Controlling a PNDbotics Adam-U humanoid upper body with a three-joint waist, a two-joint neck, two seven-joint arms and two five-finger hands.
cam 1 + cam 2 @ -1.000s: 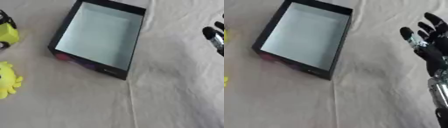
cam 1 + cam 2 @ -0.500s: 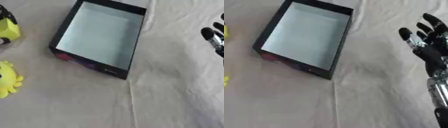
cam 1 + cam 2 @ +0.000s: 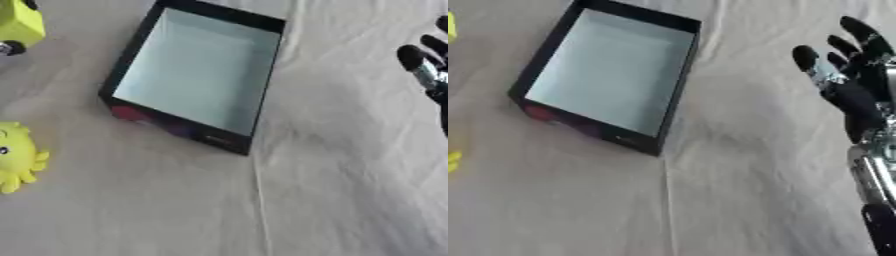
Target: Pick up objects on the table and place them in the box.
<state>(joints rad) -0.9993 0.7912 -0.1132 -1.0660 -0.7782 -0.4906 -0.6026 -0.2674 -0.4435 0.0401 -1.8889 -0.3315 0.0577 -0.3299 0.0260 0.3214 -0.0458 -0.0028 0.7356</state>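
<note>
At the far left of the left eye view a yellow block-shaped toy [image 3: 19, 24] held in the left robot hand's dark fingers is at the top corner, cut off by the edge, and below it a yellow octopus-like toy [image 3: 17, 157] lies on the pale cloth-covered surface [image 3: 332, 200], also partly cut off; both are outside the box and well apart from it. Next comes the box [image 3: 188, 135], a dark-walled open tray with a pale blue-green floor, lying askew and holding nothing that can be seen. To its right the cloth runs bare, with creases, as far as the right robot hand [image 3: 852, 95], which shows at the right edge with its fingers straight and spread apart, pointing up the view, holding nothing and touching neither toy nor box. The left robot hand's fingers show at the top left corner of the left eye view, around the yellow block. Against the pictures from a second and half a second ago the yellow block has moved up the view, lifted by the left robot hand, while the octopus-like toy and the box keep the same places relative to one another, and the right robot hand stays in nearly the same spot with the same spread fingers. By my reading the left hand has picked up the yellow block and is lifting it; the octopus-like toy lies on the side far from the right hand, so the left arm would seem the likelier one to reach it.
</note>
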